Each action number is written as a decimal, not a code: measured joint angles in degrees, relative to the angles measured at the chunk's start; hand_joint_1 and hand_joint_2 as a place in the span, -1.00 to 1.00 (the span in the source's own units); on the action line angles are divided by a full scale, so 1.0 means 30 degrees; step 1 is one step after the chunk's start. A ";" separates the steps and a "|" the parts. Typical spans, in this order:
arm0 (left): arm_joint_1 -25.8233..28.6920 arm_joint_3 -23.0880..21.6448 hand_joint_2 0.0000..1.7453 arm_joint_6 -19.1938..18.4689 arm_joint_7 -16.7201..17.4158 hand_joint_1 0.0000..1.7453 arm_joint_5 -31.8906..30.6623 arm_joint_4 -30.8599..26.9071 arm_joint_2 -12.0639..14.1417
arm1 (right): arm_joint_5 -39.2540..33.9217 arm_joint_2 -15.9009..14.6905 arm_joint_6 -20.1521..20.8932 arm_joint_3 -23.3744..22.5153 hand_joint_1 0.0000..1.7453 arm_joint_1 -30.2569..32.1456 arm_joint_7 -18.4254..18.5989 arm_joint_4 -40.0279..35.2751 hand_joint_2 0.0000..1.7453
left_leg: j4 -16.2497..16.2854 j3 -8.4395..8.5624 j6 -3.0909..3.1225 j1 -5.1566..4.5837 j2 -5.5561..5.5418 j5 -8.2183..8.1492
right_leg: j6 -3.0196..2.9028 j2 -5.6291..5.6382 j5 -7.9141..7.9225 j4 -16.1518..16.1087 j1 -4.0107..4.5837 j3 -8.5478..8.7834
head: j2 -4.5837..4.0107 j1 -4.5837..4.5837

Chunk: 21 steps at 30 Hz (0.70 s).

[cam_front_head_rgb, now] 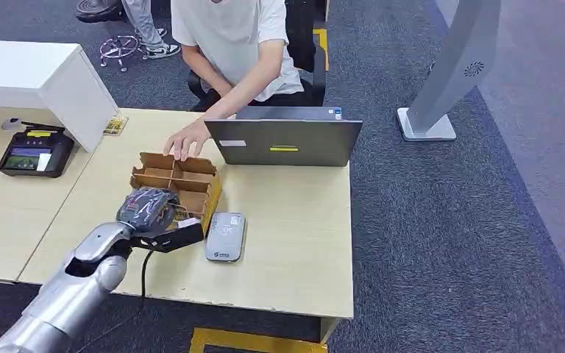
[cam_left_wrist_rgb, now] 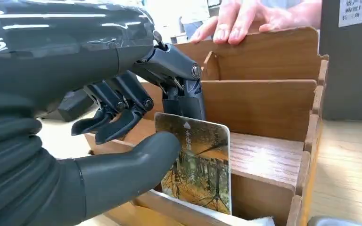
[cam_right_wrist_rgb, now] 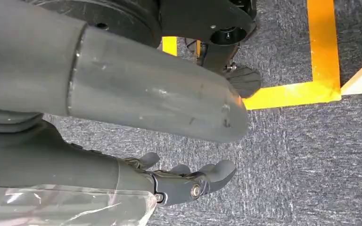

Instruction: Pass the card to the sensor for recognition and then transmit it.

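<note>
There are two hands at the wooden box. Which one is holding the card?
The robot's left hand, grey and dark, pinches the card by thumb and finger. The person's hand only rests bare fingers on the wooden box.

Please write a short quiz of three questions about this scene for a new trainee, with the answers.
1. True or false: the left hand pinches the card.
2. Where does the person's hand rest? A) on the laptop B) on the wooden divider box C) on the card reader
3. What grey device lies on the table beside the box?

Key: 1 true; 2 B; 3 the card reader.
</note>
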 joint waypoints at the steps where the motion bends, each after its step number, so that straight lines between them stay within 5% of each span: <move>1: 0.0023 0.0000 1.00 0.0073 0.0007 1.00 -0.0022 -0.0014 0.0007 | 0.0007 0.0000 0.0000 0.0000 -1.00 0.0000 0.0000 0.0000 -1.00 | 0.0000 0.0000 0.0000 0.0000 0.0000 0.0000 | 0.0000 -0.0001 0.0000 0.0000 0.0000 -0.0001 | -0.0007 0.0007; 21: 0.0585 0.0058 1.00 0.1886 0.0204 1.00 -0.0560 -0.1551 -0.0109 | 0.0350 0.0080 0.0036 -0.0080 -1.00 -0.0028 0.0007 0.0000 -1.00 | 0.0000 -0.0003 0.0001 0.0000 -0.0004 -0.0001 | 0.0001 -0.0007 0.0000 -0.0001 0.0000 0.0003 | -0.0007 0.0007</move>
